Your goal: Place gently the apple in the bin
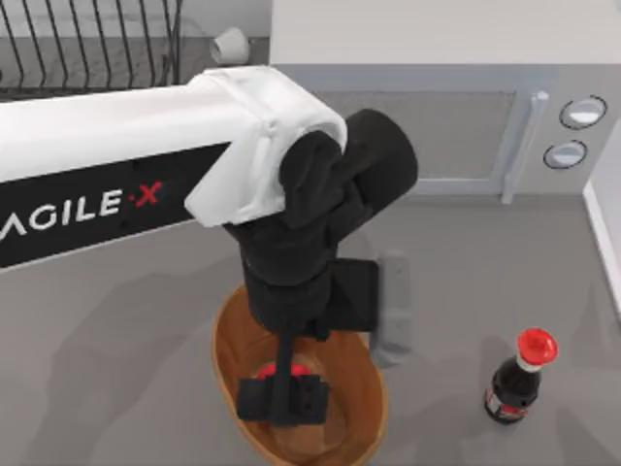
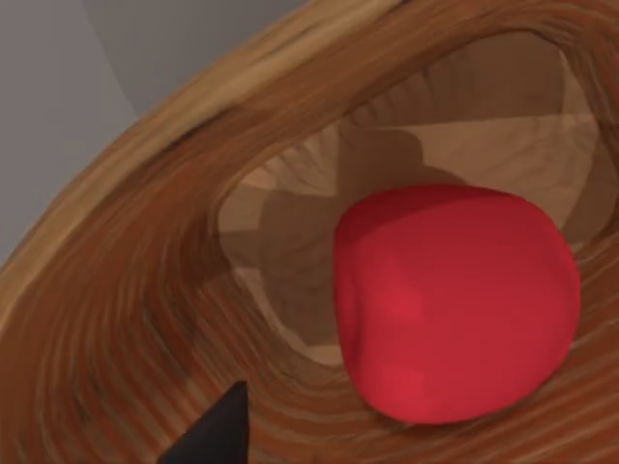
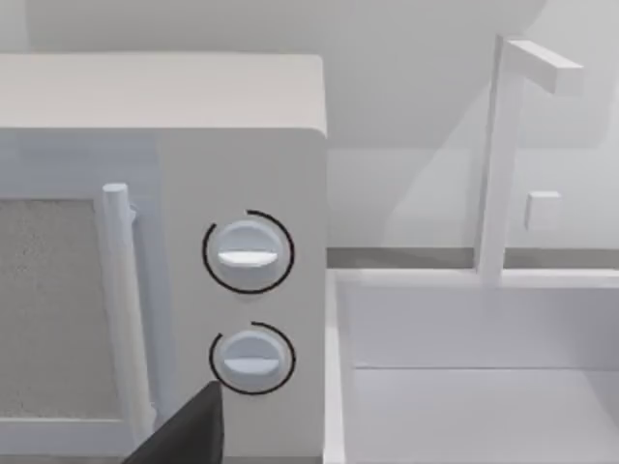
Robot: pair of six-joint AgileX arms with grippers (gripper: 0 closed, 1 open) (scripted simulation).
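I have the left arm reaching over the bin, with the left gripper lowered inside the rim; this is the release step, and I judge the next move to be a straight lift clear of the ribbed wall. The apple sits clear of the jaws on the bin's flat bottom, and the jaws are open. The microwave behind and the bottle beside stand well apart from the jaws and obstruct nothing; the right arm is parked facing the microwave.
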